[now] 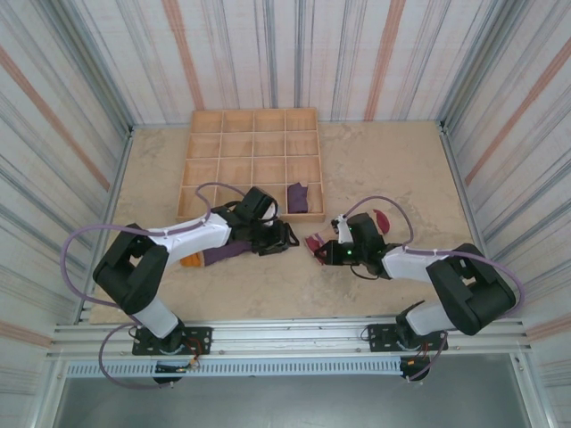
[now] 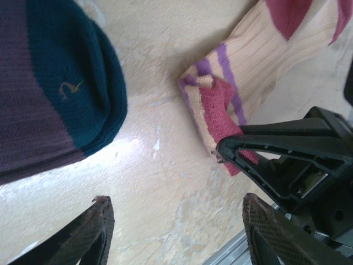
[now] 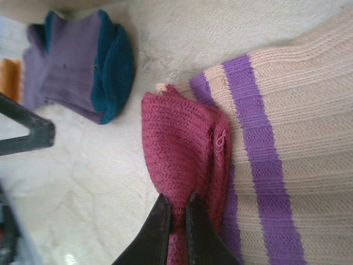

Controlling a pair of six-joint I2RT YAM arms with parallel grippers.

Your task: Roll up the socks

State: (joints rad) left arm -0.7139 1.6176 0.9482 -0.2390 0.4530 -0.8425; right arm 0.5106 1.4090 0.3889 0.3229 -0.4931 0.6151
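Near the table's middle, bare mottled tabletop (image 2: 160, 182) shows open room under my left gripper (image 2: 174, 234), its fingers parted and holding nothing. Just beside it sits the purple sock (image 2: 49, 94), its rounded teal toe finely knit. My right gripper (image 3: 176, 218) pinches the folded red end of the ribbed tan sock (image 3: 292, 127).

We are looking into a robot lab cell, not a home. A beige marbled bench (image 1: 393, 169) is boxed in by striped wall panels (image 1: 53, 116). The left arm (image 1: 178, 236) and right arm (image 1: 419, 263) are bolted to an aluminium rail (image 1: 285, 332) along its near edge, trailing purple cables (image 1: 80, 241). A wooden grid tray (image 1: 236, 145) sits toward the far edge.
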